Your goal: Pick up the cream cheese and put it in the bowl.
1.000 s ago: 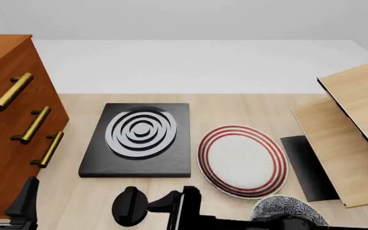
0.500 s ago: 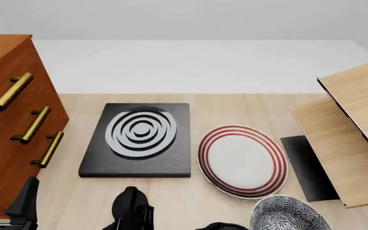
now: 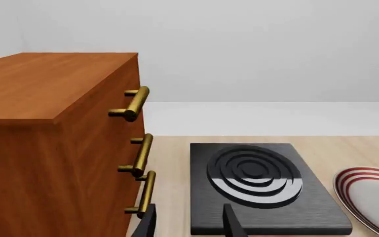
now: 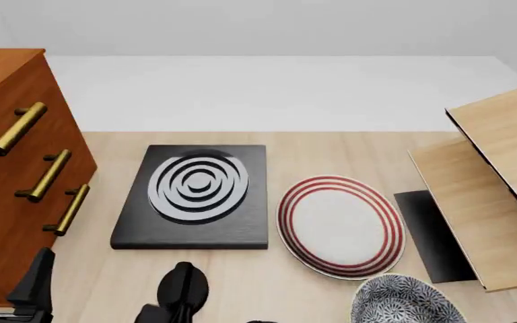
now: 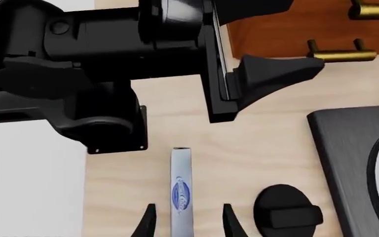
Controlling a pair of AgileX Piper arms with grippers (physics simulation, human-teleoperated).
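right arm withdrew from front view | right pincer (image 5: 187,222) open astride cream cheese (image 5: 181,190) | left pincer (image 3: 188,222) open

Front view looks down from high on the near side; both low, close wrist views share the stove (image 3: 266,190) (image 4: 196,195) (image 5: 364,173).

Showed the left gripper (image 4: 9,274) at the near left corner, fingers spread apart beside the wooden drawer cabinet (image 4: 7,168). Had the black stove plate (image 4: 196,196) at centre, the red-ringed plate (image 4: 340,225) just right of it, the speckled bowl (image 4: 405,303) nearer, cut by the near edge. Placed a black knob (image 4: 183,291) just near of the stove plate.
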